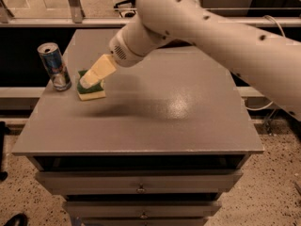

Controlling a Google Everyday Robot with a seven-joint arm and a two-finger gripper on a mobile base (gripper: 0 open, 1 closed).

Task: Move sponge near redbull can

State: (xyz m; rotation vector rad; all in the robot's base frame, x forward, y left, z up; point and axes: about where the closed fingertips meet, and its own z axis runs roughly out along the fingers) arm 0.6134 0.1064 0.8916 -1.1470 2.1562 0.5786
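Beside the slim redbull can (pixel 54 66), the hand (pixel 87 81) is over the wavy sponge (pixel 95 92); grip unclear.

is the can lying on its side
No, the can stands upright left of the sponge, and the gripper is over the sponge.

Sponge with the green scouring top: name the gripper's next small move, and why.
Probably lift the gripper, now above the green-and-yellow sponge, straight up: the sponge already rests on the grey table just beside the upright blue-and-silver drink can.
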